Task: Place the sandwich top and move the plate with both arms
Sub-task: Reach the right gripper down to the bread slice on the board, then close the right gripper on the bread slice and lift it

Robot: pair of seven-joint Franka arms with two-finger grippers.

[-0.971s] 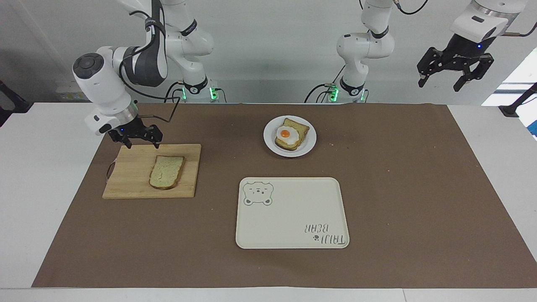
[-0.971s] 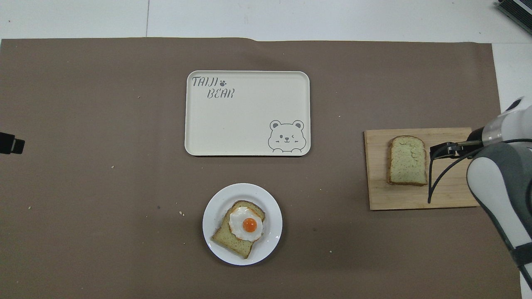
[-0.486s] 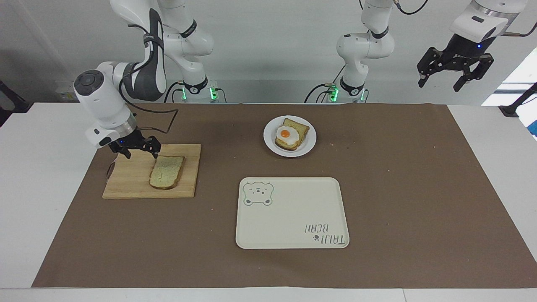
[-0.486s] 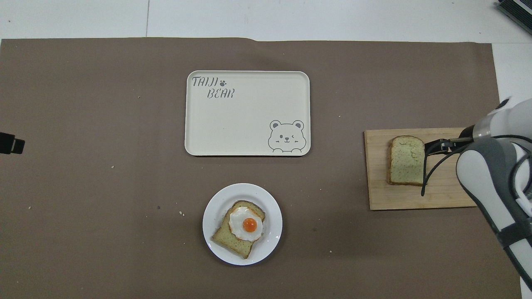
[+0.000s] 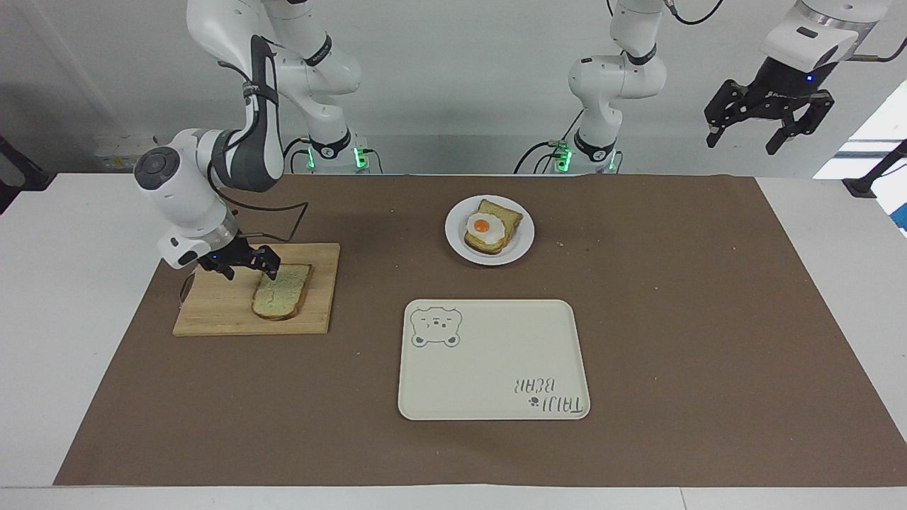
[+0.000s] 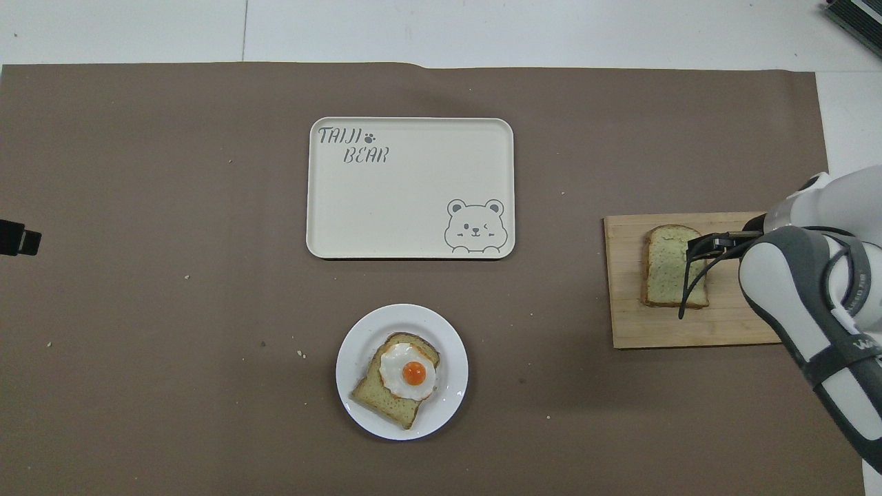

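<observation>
Nothing of the task is finished yet, as far as the pictures show. The sandwich top lies flat on a wooden board at the right arm's end of the table; in the overhead view it sits at about 3 o'clock from the cream tray. The right gripper is still well above the slice, on its way down, its fingers spread apart with nothing between them, and its fingertips are still well above the crust.

The plate stands at 12 o'clock from the tray in the facing view, nearer the robots, with a slice of bread and a fried egg on it and no second slice over them. The left gripper waits high above the left arm's end of the table, open and empty.

Left to do, in my judgement: close on the plain slice, carry it over to the egg, set it down, then take the plate with both arms and move it, probably onto the tray.
</observation>
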